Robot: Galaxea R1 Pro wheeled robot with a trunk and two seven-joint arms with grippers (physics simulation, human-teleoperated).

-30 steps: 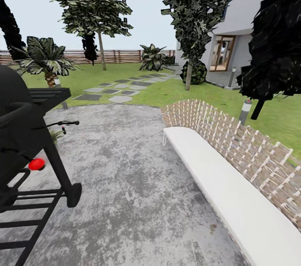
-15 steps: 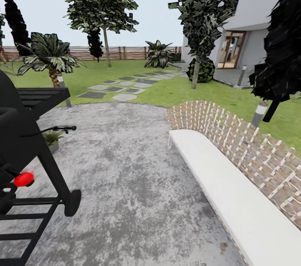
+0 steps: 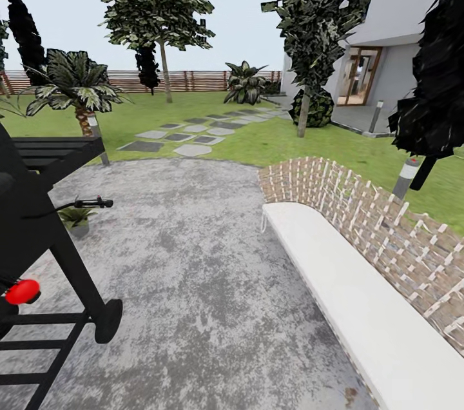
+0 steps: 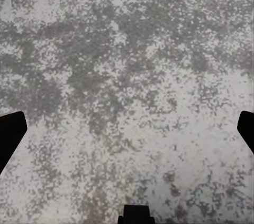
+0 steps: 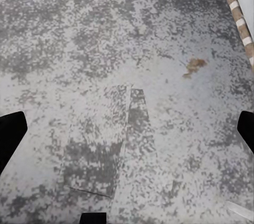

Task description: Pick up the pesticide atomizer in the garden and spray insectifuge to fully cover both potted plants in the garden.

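The pesticide atomizer is out of view. One potted plant (image 3: pixel 76 217), a low green rosette in a small grey pot, stands on the paved patio (image 3: pixel 193 255) at the left, partly behind the black grill (image 3: pixel 38 229). In the left wrist view my left gripper (image 4: pixel 127 129) is open over bare mottled paving, its dark fingertips (image 4: pixel 10 134) far apart. In the right wrist view my right gripper (image 5: pixel 127 131) is open too, above paving with a brown stain (image 5: pixel 193 65). Both grippers hold nothing.
The grill fills the left foreground. A woven tan bench (image 3: pixel 361 294) with a white cushion curves along the right. A grey bollard lamp (image 3: pixel 405 175) stands behind it. Stepping stones (image 3: pixel 187 136) cross the lawn toward a palm (image 3: pixel 77 84), a fence (image 3: pixel 193 80) and the house.
The whole picture has shifted, so the camera has turned a little: the grill sits further left and lower in view, and more of the potted plant behind it shows.
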